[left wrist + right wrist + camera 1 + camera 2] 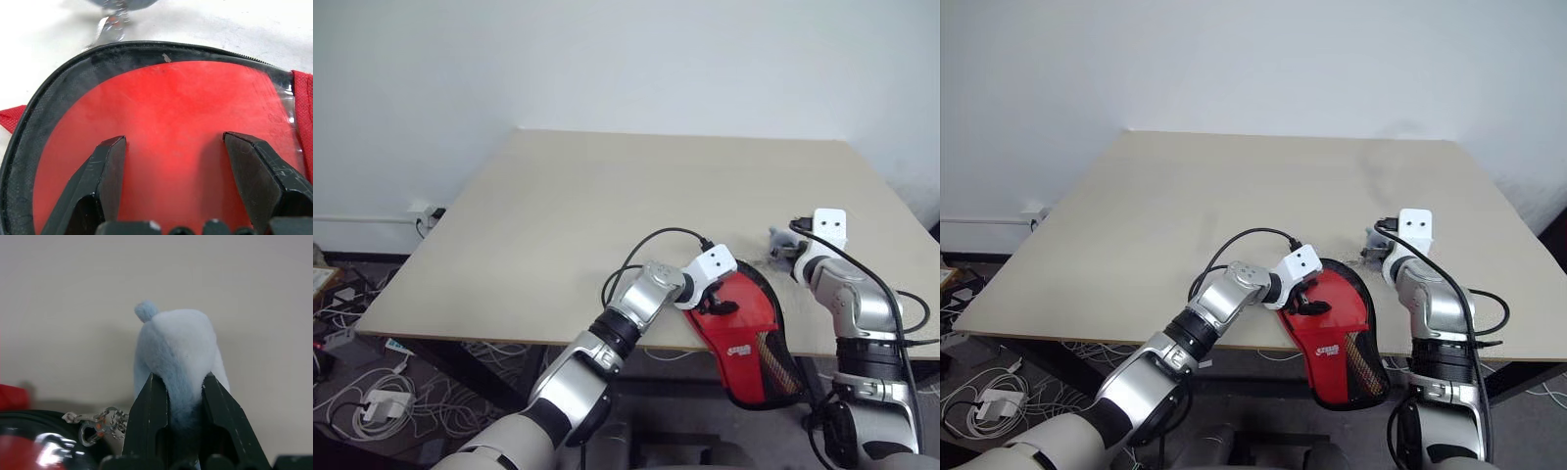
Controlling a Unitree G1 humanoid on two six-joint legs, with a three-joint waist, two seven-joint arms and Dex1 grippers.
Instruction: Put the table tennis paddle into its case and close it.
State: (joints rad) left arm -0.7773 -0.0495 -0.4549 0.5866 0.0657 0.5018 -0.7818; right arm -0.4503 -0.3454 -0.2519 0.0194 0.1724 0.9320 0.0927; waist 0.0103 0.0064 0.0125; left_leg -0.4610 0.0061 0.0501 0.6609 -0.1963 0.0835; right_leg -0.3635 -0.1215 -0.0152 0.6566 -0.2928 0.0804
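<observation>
Pale tabletop [607, 215] carries the case [749, 333] half over its near edge, pinned by the spread-fingered left gripper [171, 166], while the right gripper [178, 401], clamped on the zipper's plush charm [178, 347], could drag the case off; the paddle looks only partly zipped in.

arms: silver, black joints | wrists: white blocks | cables: black

left hand [171, 161] angled down, fingers spread wide; right hand [178, 396] pinched shut, pointing forward and left.
</observation>
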